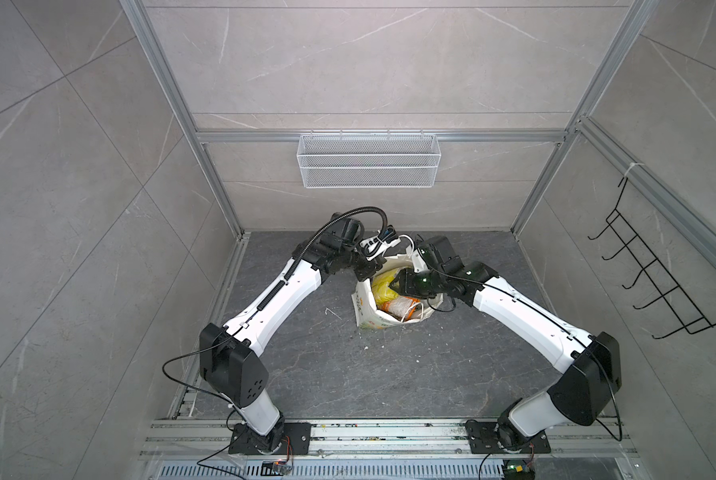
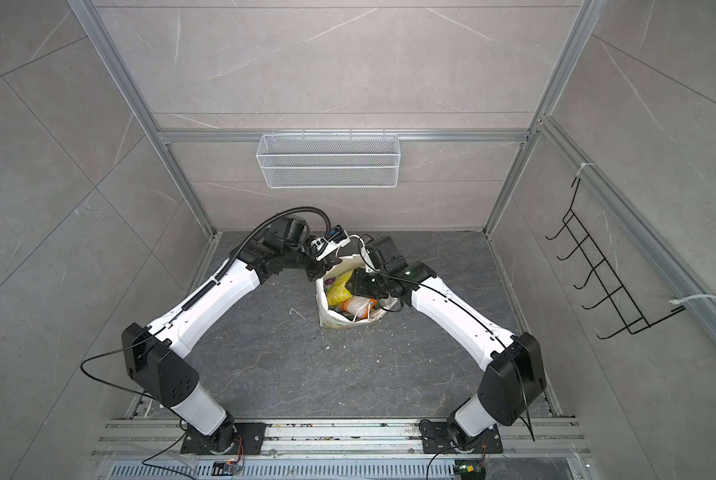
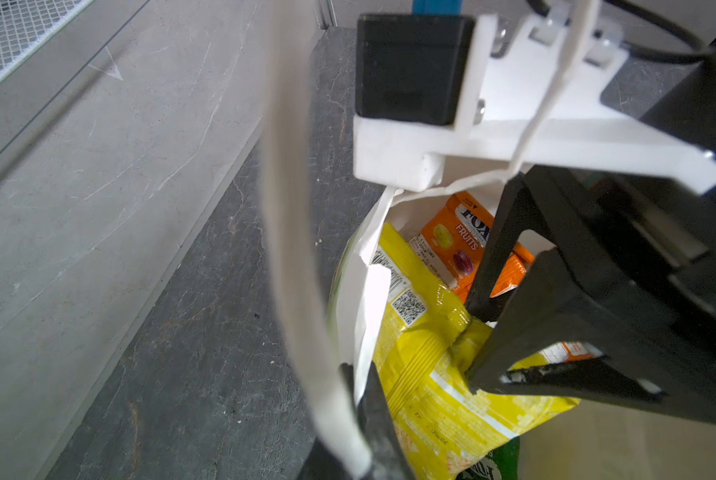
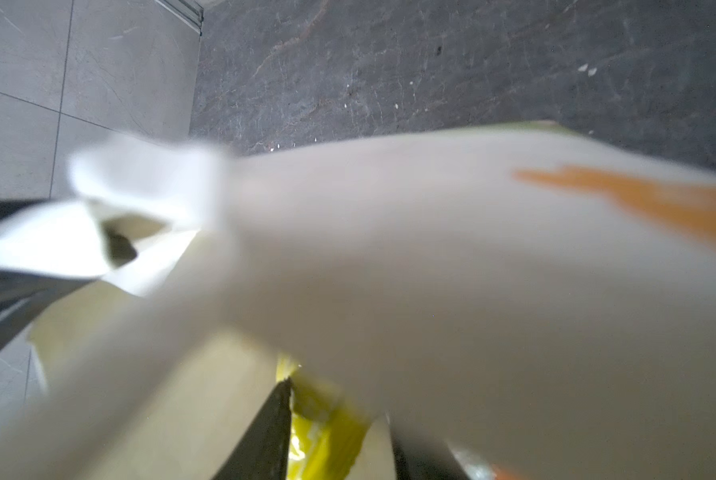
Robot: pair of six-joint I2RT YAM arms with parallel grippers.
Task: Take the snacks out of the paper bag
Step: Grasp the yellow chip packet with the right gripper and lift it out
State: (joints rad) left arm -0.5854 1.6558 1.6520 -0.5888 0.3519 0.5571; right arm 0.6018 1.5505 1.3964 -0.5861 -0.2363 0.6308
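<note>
— Which step?
— First snack. The paper bag [image 1: 365, 308] stands on the table [image 1: 348, 374] between my arms, snacks [image 1: 383, 291] inside. My left claw [image 1: 366, 274], pressed together, pinches its rim. My right claw [image 3: 470, 345] straddles the yellow pouch [image 3: 422, 357]; I can't tell whether it bites.
— Next?
— Probably clamp and lift clear.

in the right wrist view the paper bag [image 4: 431, 270] is a white blur over most of the frame. we see only a sliver of the yellow pouch [image 4: 327, 436] between dark fingers that the edge cuts off. in the left wrist view the handle [image 3: 289, 208] is smeared. the left gripper [image 3: 348, 440], clamped on it, runs off the edge. the right gripper [image 3: 472, 340] hides part of the orange pouch [image 3: 451, 237]; whether it presses the yellow pouch we cannot tell.
</note>
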